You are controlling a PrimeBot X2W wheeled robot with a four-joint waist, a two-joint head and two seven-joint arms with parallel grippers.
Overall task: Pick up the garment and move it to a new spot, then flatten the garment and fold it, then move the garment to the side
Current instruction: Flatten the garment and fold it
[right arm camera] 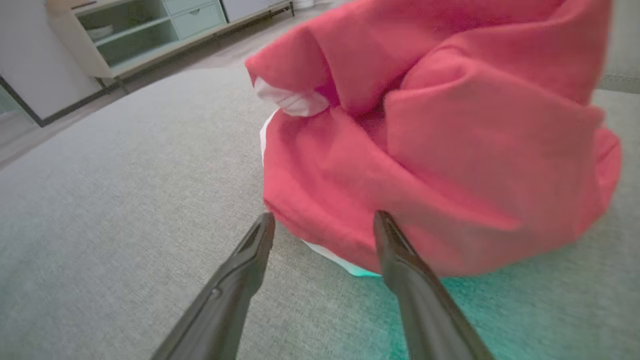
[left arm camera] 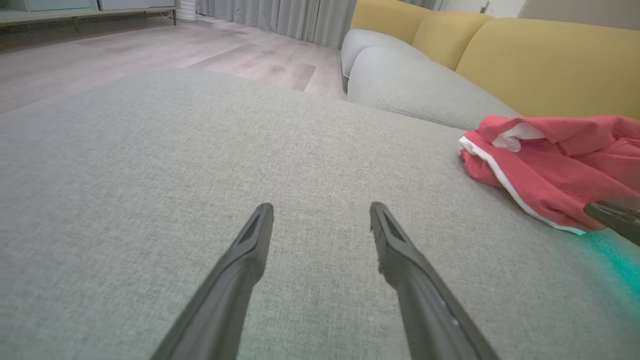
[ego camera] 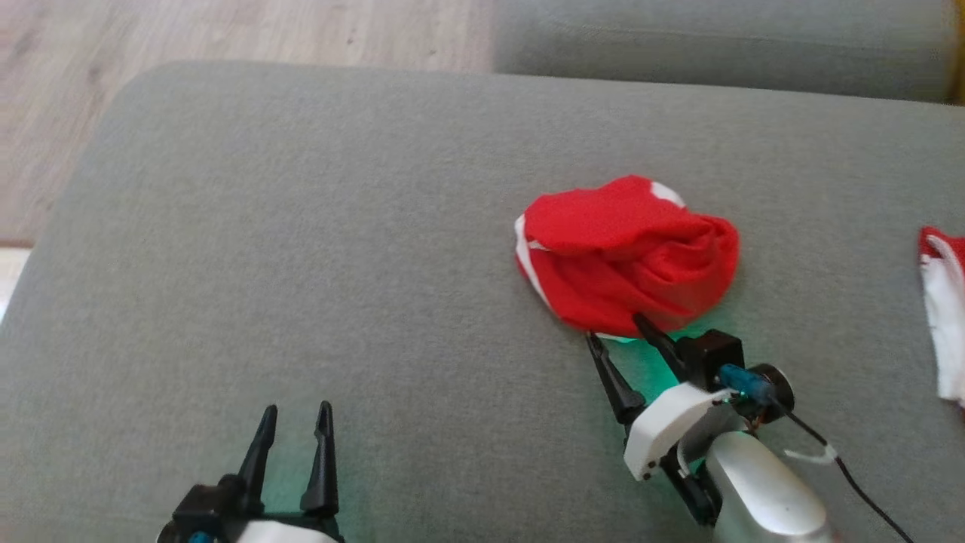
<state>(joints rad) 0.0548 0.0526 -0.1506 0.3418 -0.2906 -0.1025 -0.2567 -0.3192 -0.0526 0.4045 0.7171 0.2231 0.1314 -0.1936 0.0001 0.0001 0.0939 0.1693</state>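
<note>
The crumpled red garment with white trim (ego camera: 626,256) lay on the grey woven-fabric cushion (ego camera: 301,264), 3 o'clock of centre. The right gripper (ego camera: 614,328) stood spread and empty at its 6 o'clock edge; the left gripper (ego camera: 298,409) was likewise spread at 7 o'clock. A pale wood-plank floor (ego camera: 226,30) lay beyond, at 11 o'clock.

Living room: grey sofa (left arm camera: 410,85), curtains (left arm camera: 280,17), wood floor (left arm camera: 150,45).

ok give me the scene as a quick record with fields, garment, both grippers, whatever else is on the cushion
surface: grey sofa cushion
garment: red, crumpled in a heap, white trim showing
right gripper: open, fingertips at the garment's near edge, not closed on it
left gripper: open, over bare cushion, apart from the garment
other: red and white cloth at the right edge
</note>
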